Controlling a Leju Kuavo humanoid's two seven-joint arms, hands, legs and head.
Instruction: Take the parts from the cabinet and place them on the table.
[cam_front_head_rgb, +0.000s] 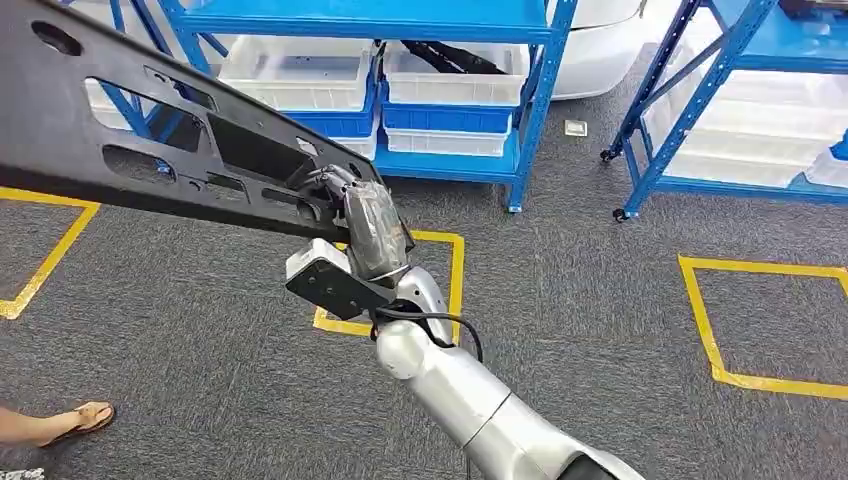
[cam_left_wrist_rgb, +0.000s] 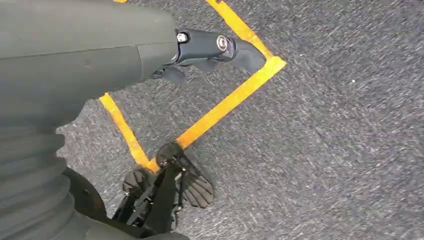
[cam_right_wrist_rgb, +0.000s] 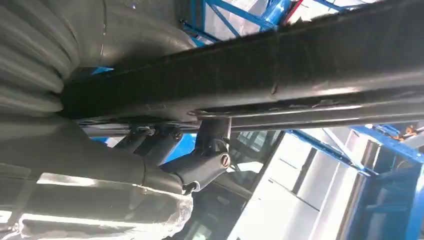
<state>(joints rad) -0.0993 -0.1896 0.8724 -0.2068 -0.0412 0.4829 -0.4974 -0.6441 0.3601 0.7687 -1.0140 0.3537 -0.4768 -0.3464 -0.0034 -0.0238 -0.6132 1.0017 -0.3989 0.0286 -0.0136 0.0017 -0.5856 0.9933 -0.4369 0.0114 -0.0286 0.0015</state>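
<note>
Rising from the lower edge of the head view, the silver right arm ends in the right hand (cam_front_head_rgb: 365, 215), whose fingers (cam_right_wrist_rgb: 212, 145) are clamped on the lower edge of a long black part (cam_front_head_rgb: 150, 140). This flat panel, pierced by several cut-outs, is held above the grey carpet floor (cam_front_head_rgb: 580, 320) and slants from the hand up and away toward the upper left corner of the head view; in the right wrist view the part (cam_right_wrist_rgb: 280, 70) crosses as a dark bar just beyond the fingers.

Hanging down, the left hand (cam_left_wrist_rgb: 200, 50) shows its dark fingers held loosely apart over the floor with nothing between them, beside a corner of yellow floor tape (cam_left_wrist_rgb: 225, 100).

A sandalled foot (cam_front_head_rgb: 75, 420) of a person rests on the floor, nearer than the part and off to its left. Directly below and behind the right hand lies a yellow tape square (cam_front_head_rgb: 445, 260); a second tape square (cam_front_head_rgb: 760, 320) lies well apart to its right.

Beyond the part stands a blue shelf rack (cam_front_head_rgb: 530, 110) carrying white bins (cam_front_head_rgb: 455, 70), one holding a further black piece. Another blue rack (cam_front_head_rgb: 690, 100) stands farther right.
</note>
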